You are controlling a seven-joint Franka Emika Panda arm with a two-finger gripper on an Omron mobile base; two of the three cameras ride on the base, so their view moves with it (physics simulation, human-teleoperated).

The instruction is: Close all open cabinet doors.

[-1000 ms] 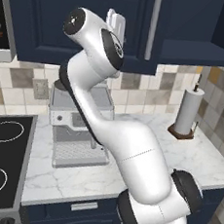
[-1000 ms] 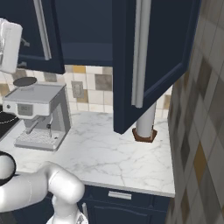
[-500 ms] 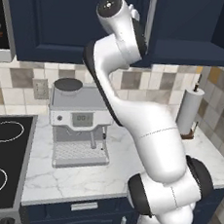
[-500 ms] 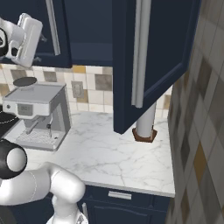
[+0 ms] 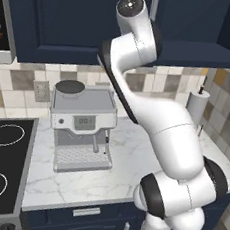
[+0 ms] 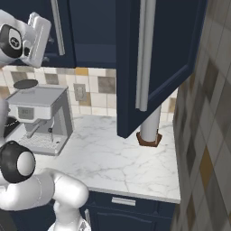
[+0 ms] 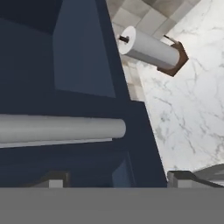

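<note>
Pincer raised at the cabinet doors

I see my pincer (image 7: 114, 180) spread, its tips both to one side of a door's (image 7: 74, 162) silver handle (image 7: 61, 129); another door (image 6: 153, 63) hangs open over the table's (image 6: 113, 158) right end.

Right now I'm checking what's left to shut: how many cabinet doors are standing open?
1. The open door swings out over the counter at the right, above the paper towel roll. The door left of it looks shut. Others may lie out of frame.
</note>
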